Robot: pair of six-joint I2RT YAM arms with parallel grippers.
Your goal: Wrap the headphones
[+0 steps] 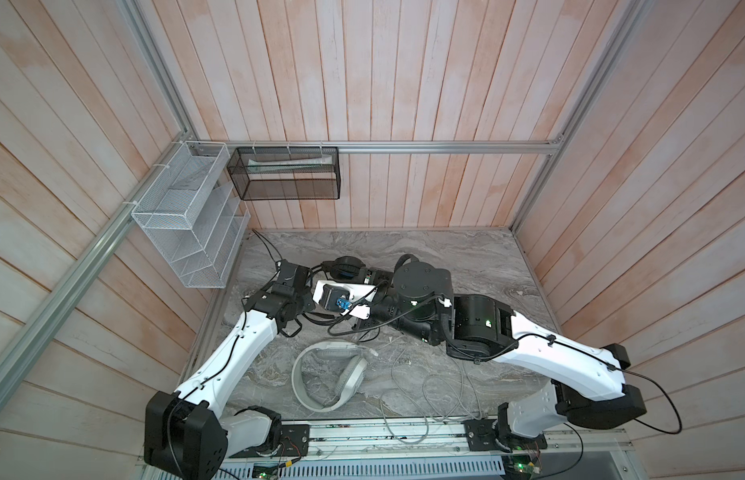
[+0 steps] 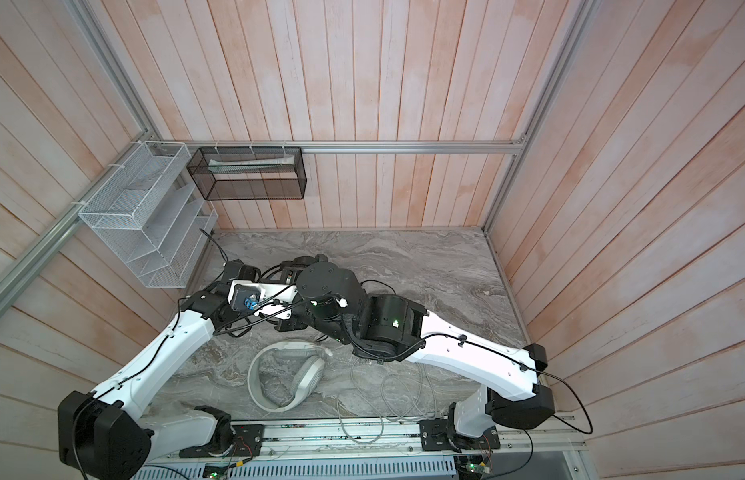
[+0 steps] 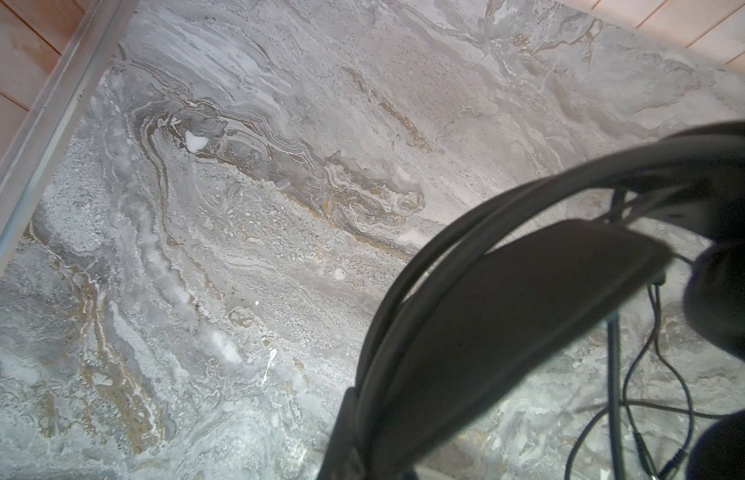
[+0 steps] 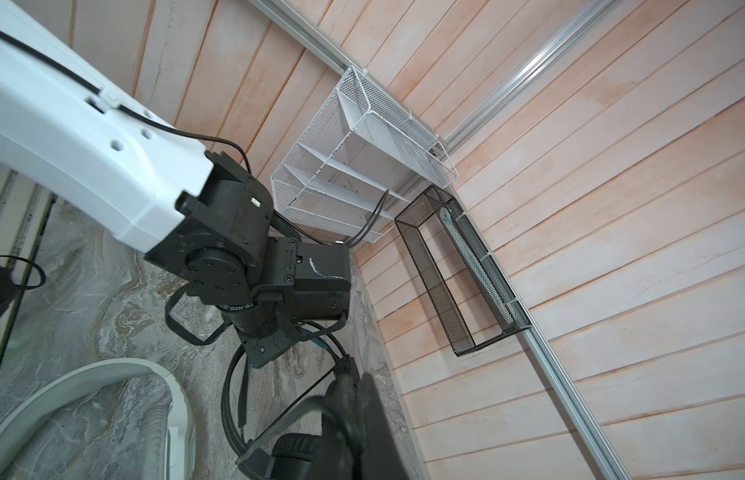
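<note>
The black headphones (image 1: 341, 266) (image 2: 301, 262) lie at the back left of the marble table (image 1: 479, 257), between both arms. My left gripper (image 1: 309, 277) (image 3: 375, 449) is shut on their thin headband (image 3: 454, 245) (image 4: 231, 386), which has a blue inner strip. My right gripper (image 1: 356, 273) (image 4: 356, 399) reaches across and is shut on the same headset beside an ear cup (image 4: 296, 453); a thin black line runs taut to its tips. Loose black cable (image 3: 653, 374) (image 1: 346, 328) trails below. The white-grey headphones (image 1: 298, 382) (image 2: 254, 382) (image 4: 92, 374) lie untouched near the front, grey cable (image 1: 445, 390) sprawled beside them.
A white mesh basket (image 1: 183, 224) (image 4: 354, 166) and a black mesh basket (image 1: 287, 174) (image 4: 458, 266) hang on the back left walls. Wooden walls enclose three sides. The arms' mounting rail (image 1: 383, 432) runs along the front edge, with grey cable over it.
</note>
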